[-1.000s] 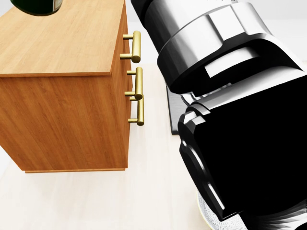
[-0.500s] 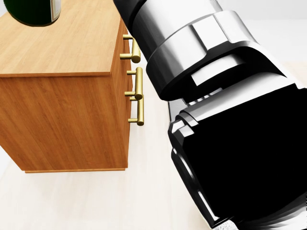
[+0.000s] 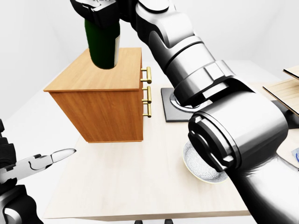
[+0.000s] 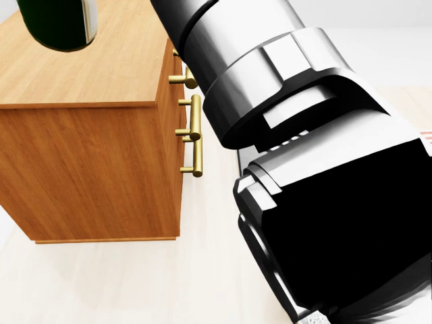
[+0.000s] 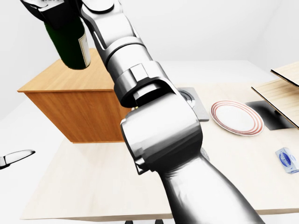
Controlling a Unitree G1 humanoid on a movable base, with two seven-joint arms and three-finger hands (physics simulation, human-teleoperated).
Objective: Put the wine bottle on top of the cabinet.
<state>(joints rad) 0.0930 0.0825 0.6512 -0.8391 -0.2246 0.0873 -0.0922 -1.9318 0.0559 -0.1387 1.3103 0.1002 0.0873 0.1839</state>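
Reaching up and across the scene, the right robot hand [image 3: 100, 10] is clamping the dark green glass wine bottle [image 3: 103, 44] by its upper part, holding it tilted above the top of the orange-brown wooden cabinet with brass handles [image 3: 105, 95]; whether the bottle's base is touching the cabinet top cannot be told. The head view is showing the bottle's rounded lower end at its top left, the cabinet and some of the counter, much of the rest being filled by the silver and black arm. The right-eye view is showing a pale label on the bottle, its writing too small to read, plus a white plate with red rings [image 5: 237, 117] and a small blue and white packet [image 5: 286, 160] lying on the pale wooden counter [image 3: 135, 182]. The left-eye view is best showing a white speckled bowl [image 3: 200, 164], partly hidden by the arm; its contents cannot be told. The left robot hand [image 3: 44, 161] is hanging low at that view's left, fingers apart, holding nothing.
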